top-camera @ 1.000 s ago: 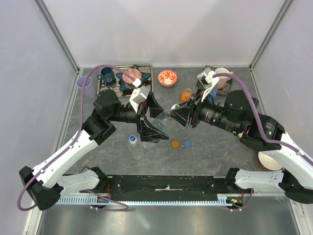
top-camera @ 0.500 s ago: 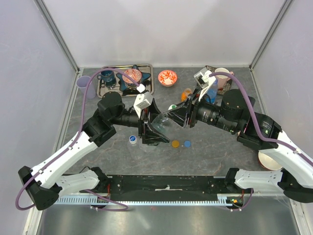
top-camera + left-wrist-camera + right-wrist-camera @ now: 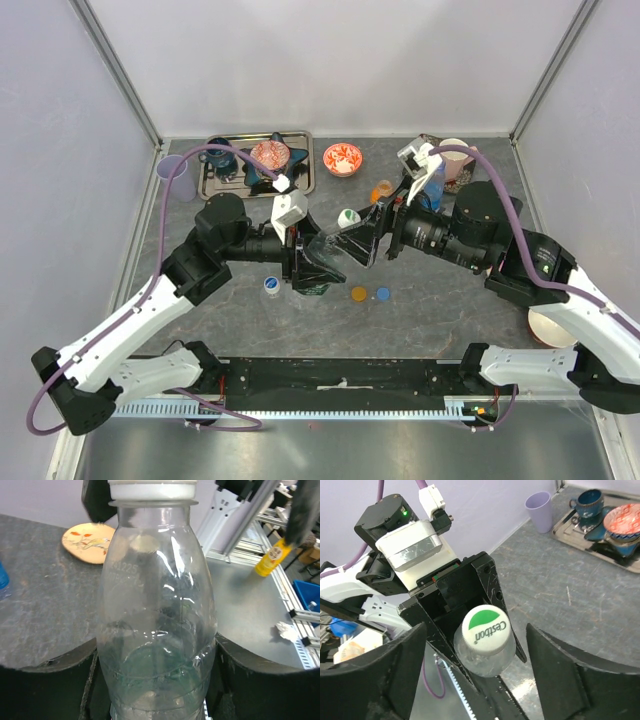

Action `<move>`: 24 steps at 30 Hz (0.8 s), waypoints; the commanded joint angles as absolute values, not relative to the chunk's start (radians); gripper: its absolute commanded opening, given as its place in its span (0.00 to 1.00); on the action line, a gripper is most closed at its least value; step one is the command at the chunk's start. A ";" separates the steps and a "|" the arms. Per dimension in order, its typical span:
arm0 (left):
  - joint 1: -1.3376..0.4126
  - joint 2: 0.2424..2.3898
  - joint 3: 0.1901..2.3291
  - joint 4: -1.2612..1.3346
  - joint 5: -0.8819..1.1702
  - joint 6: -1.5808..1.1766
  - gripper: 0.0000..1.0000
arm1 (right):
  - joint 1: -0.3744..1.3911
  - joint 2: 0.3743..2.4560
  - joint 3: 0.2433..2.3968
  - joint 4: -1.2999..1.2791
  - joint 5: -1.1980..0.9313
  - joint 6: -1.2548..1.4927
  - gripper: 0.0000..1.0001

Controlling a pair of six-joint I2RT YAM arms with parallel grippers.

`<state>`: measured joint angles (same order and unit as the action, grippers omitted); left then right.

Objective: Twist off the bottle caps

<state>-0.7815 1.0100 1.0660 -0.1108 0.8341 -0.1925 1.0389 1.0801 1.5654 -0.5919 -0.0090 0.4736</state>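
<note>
- My desk [image 3: 430, 312] is grey and mottled.
- Back left: a metal tray [image 3: 303, 176], with a lilac cup [image 3: 175, 172] just left of it.
- Back middle: a red bowl [image 3: 342, 158].
- To its right: an orange bottle [image 3: 381, 190], then a blue bottle [image 3: 433, 187] and a pink mug [image 3: 457, 153], partly behind my right arm.
- Front middle: an orange cap [image 3: 358, 294] and a blue cap [image 3: 383, 294], side by side, not touching.
- Left of them: a clear bottle [image 3: 271, 286], white-and-blue cap on.
- Right edge: a pale bowl [image 3: 548, 326], half under my right arm.

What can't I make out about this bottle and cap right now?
- Top view: clear bottle mostly hidden between left hand and right hand.
- Left wrist view: white-and-green cap cut off by the top edge.
- Right wrist view: cap hides the bottle's neck and threads.
</note>
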 commanded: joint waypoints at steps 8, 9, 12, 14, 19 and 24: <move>-0.966 0.940 1.017 -0.095 0.099 -0.002 0.46 | 1.045 1.091 1.681 -0.600 0.244 0.534 0.96; -0.992 0.942 1.016 -0.089 0.036 0.033 0.44 | 1.046 1.095 1.683 -0.603 0.267 0.541 0.95; -1.060 0.962 1.019 -0.064 -0.145 0.075 0.41 | 1.045 1.124 1.709 -0.627 0.331 0.557 0.90; -1.094 0.976 1.022 -0.048 -0.234 0.098 0.40 | 1.045 1.155 1.733 -0.653 0.363 0.563 0.88; -1.156 0.997 1.020 -0.011 -0.366 0.149 0.38 | 1.045 1.180 1.740 -0.660 0.388 0.568 0.78; -1.183 1.015 1.020 -0.005 -0.419 0.169 0.38 | 1.045 1.204 1.735 -0.649 0.400 0.571 0.70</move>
